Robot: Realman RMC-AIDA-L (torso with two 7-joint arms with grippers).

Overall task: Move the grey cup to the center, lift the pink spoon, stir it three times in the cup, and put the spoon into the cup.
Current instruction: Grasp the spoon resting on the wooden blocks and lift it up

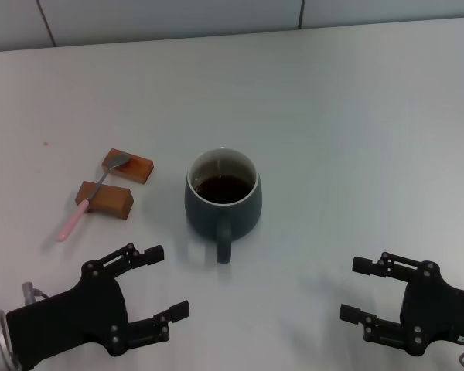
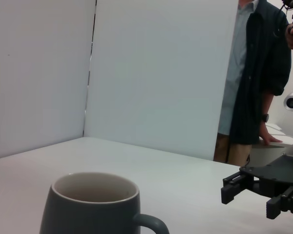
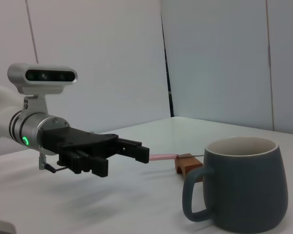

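The grey cup (image 1: 223,197) stands upright in the middle of the table, dark liquid inside, its handle pointing toward me. The pink spoon (image 1: 89,202) lies to the cup's left, resting across two brown wooden blocks, bowl on the far block and pink handle sticking out toward me. My left gripper (image 1: 168,280) hovers open near the front left, short of the cup and the spoon, holding nothing. My right gripper (image 1: 353,289) is open at the front right, also empty. The left wrist view shows the cup (image 2: 93,207) close by; the right wrist view shows the cup (image 3: 246,187) and the spoon's handle (image 3: 161,157).
Two wooden blocks (image 1: 127,165) (image 1: 105,199) carry the spoon left of the cup. White panels wall the table's far side. A person (image 2: 256,78) stands beyond the table in the left wrist view. Bare white tabletop (image 1: 356,139) lies to the cup's right and behind it.
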